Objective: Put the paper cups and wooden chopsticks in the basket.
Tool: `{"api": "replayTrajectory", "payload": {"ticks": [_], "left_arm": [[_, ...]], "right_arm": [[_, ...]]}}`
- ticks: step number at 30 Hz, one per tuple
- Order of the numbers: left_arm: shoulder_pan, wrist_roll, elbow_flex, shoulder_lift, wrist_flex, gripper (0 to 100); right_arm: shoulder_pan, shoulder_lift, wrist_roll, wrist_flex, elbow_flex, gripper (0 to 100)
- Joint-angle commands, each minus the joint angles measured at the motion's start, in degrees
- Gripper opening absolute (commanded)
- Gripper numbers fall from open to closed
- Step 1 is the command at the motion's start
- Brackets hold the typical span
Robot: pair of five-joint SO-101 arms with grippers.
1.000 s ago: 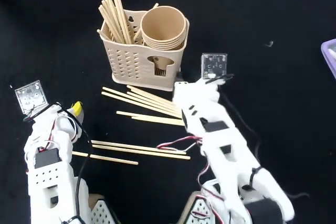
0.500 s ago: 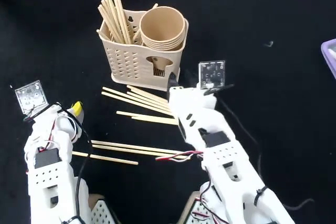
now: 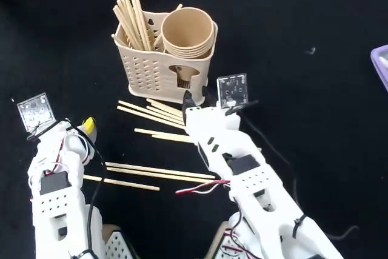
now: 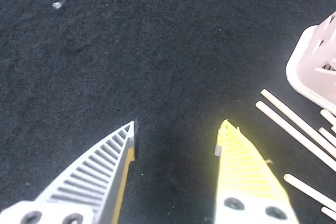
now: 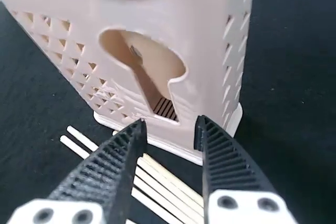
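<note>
The fingers [image 5: 118, 156] of the right gripper [image 5: 170, 128] are held spread just before the basket [image 3: 154, 71], above loose chopsticks [image 3: 157, 171]. The left gripper [image 4: 178, 129] is likewise spread over the black cloth worktop [image 3: 315, 119]. Cups [image 3: 189, 31] are stacked upright in the basket beside standing chopsticks; the loose ones lie crosswise, slightly slanted.

left arm [image 3: 56, 189] sits at the near left edge, drawn in close to its base, left gripper [image 4: 178, 129] pointing down, white and yellow jaws spread wide. right arm [image 3: 245, 171] stretched forward, angled toward the centre, right gripper [image 5: 170, 125] held low, black jaws parted by a narrow gap.
</note>
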Motion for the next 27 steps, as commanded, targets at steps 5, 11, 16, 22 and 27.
{"api": "replayTrajectory", "payload": {"ticks": [5, 11, 16, 22, 27], "left_arm": [[-0.04, -0.62, -0.57, -0.70, -0.97, 25], [-0.13, -0.62, -0.57, -0.70, -0.97, 25], [-0.13, -0.62, -0.57, -0.70, -0.97, 25], [-0.22, -0.62, -0.57, -0.70, -0.97, 25], [-0.22, -0.62, -0.57, -0.70, -0.97, 25]], "right_arm": [[3.08, 6.02, -0.35, -9.41, -2.42, 16.3], [6.24, 16.22, -0.44, -10.37, -8.40, 16.3], [8.79, 19.03, -0.44, -10.37, -10.68, 16.3], [9.85, 19.03, -0.44, -10.64, -10.86, 16.3], [11.16, 18.95, -0.44, -10.37, -11.21, 16.2]]}}
